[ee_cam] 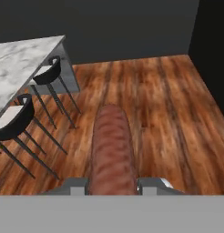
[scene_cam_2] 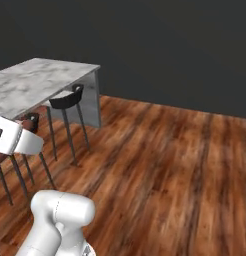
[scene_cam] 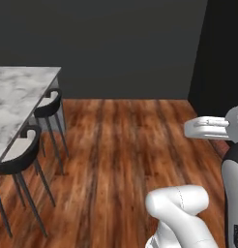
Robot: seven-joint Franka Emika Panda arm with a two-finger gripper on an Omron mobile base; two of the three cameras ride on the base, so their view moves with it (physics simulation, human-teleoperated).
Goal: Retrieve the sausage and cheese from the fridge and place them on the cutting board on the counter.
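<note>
**A:** Sausage (ee_cam: pixel 112 150) is right up close in the hand view, reddish-brown, sticking out lengthwise away from the camera. Gripper (ee_cam: pixel 113 185) is clamped on its near end, one finger on each side, so the jaws are narrow and holding it.

**B:** Is it off the ground?

**A:** Yep, floating over the wood floor (ee_cam: pixel 155 113), not touching anything else afaict.

**B:** What's around it?

**A:** Base views show the white arm (scene_cam: pixel 181 213) low in the foreground. Past that, bare plank floor. Off to the left there's a marble-top table (scene_cam: pixel 19 97) w/ two black stools (scene_cam: pixel 24 150) tucked at its edge, thin dark legs. The 2nd stool (scene_cam: pixel 49 104) sits further along, near the table's far corner.

**B:** And behind?

**A:** Dark grey wall (scene_cam: pixel 116 43) across the back, plus a black panel (scene_cam: pixel 220 53) on the right side. Can't tell what that one is tbh.
</note>
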